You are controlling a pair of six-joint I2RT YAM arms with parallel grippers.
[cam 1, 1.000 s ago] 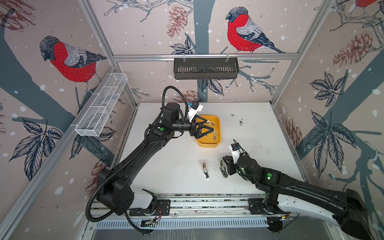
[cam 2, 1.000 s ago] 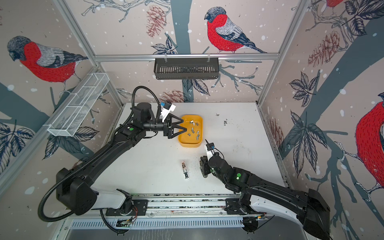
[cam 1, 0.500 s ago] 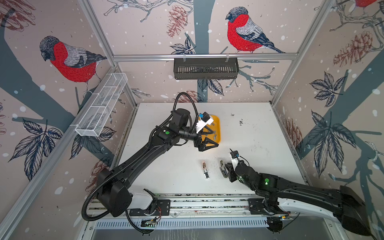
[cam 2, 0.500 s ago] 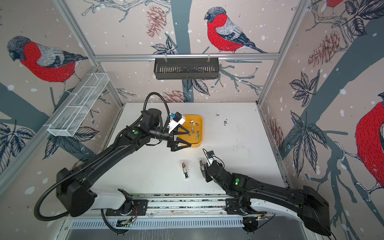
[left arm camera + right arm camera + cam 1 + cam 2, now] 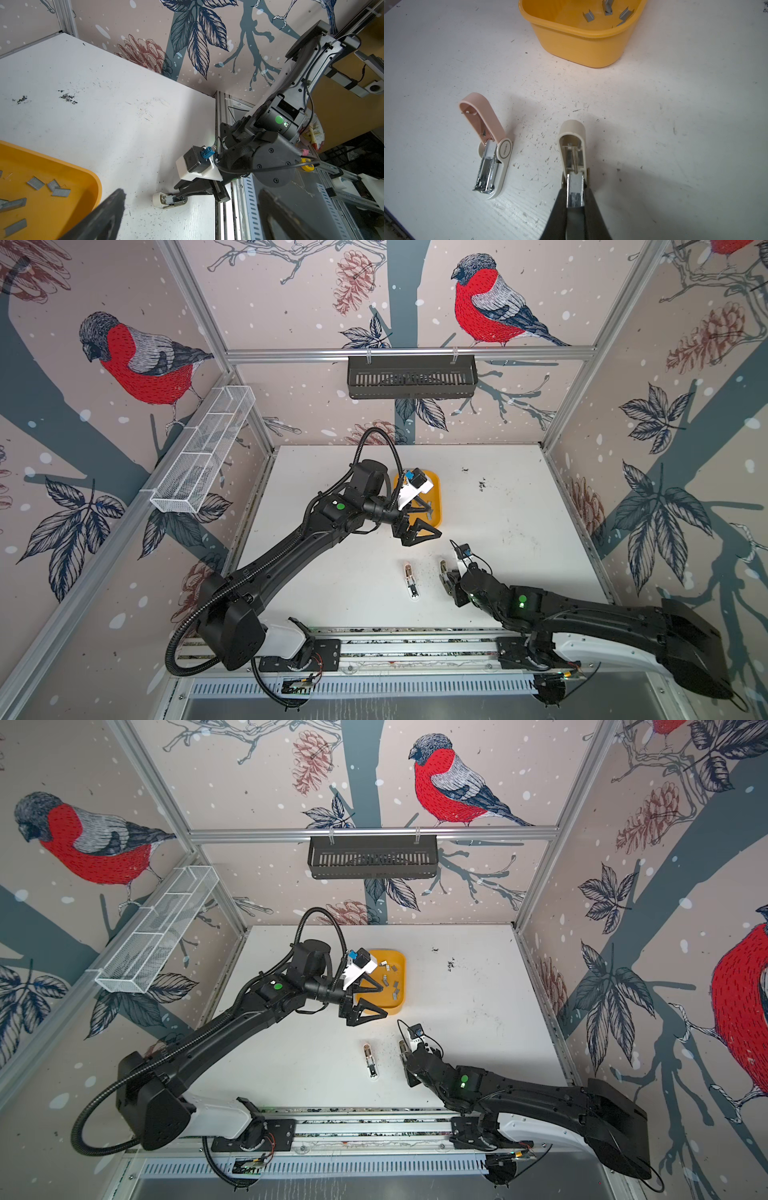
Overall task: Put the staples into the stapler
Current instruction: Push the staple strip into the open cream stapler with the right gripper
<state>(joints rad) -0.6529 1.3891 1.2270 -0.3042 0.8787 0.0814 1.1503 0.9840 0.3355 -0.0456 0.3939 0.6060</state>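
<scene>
Several staples (image 5: 588,16) loose, inside yellow tub (image 5: 581,47)

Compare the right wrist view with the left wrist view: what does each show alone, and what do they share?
Only the right wrist view shows the pink-lidded stapler, lying open on the table. Only the left wrist view shows the open left end effector and the right arm. Both show the yellow tray of staples and the cream stapler at the right end effector.

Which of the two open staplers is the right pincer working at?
The cream-lidded stapler, with a strip of staples held at its metal channel by the right pincer. The pink-lidded stapler lies free on the table beside it.
</scene>
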